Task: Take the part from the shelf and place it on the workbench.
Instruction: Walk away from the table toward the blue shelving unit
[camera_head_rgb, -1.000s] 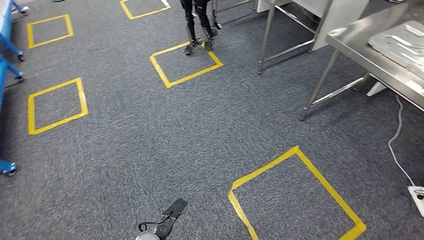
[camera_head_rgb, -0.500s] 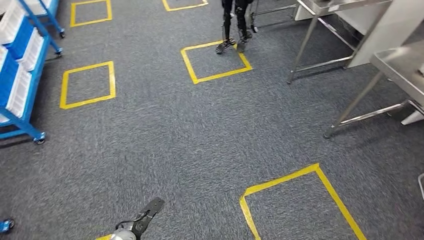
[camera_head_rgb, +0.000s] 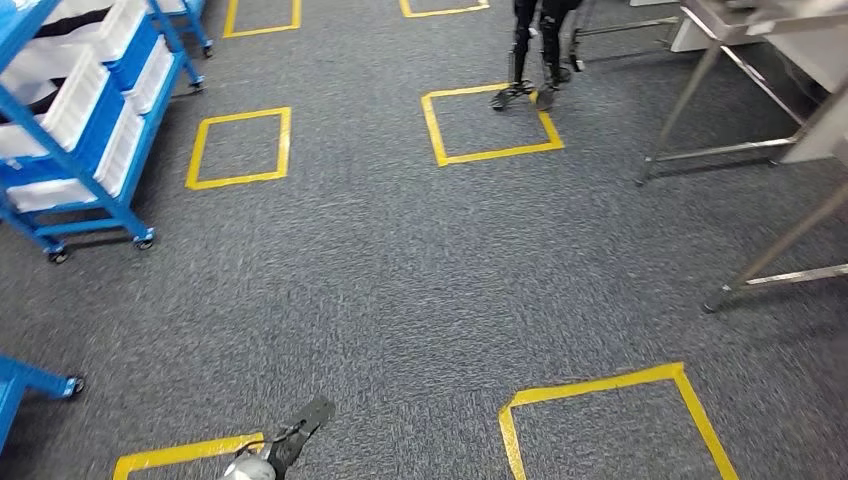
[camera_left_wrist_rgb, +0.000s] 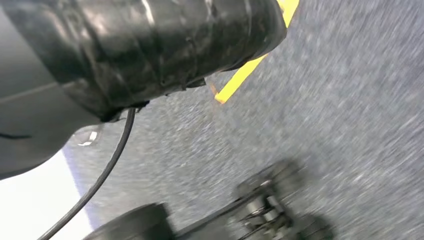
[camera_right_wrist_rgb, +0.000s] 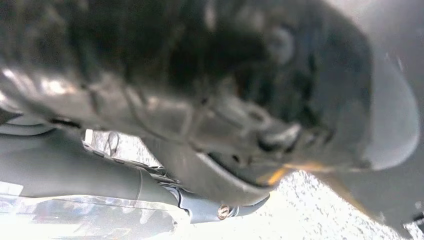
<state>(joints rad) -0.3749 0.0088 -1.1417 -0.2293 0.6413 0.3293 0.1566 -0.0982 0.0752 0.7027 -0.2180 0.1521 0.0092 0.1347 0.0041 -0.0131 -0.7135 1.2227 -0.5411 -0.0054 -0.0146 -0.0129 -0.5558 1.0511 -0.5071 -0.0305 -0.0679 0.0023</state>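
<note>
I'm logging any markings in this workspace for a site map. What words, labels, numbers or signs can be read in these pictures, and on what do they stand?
None: no view shows readable text.
Blue shelf and its white bins: no label visible.
Metal workbench: no marking visible.
Yellow tape squares on the carpet: plain outlines, no numbers or letters.
Both wrist views: too blurred to read anything.

The floor (camera_head_rgb: 400, 270) is grey carpet, rough and matt, speckled in a short weave. Yellow tape squares (camera_head_rgb: 490, 122) on it look smooth and slightly shiny. The shelf (camera_head_rgb: 75, 140) has blue painted metal posts and holds white plastic bins (camera_head_rgb: 75, 105). The counter legs (camera_head_rgb: 690, 110) are bare, shiny metal.
</note>
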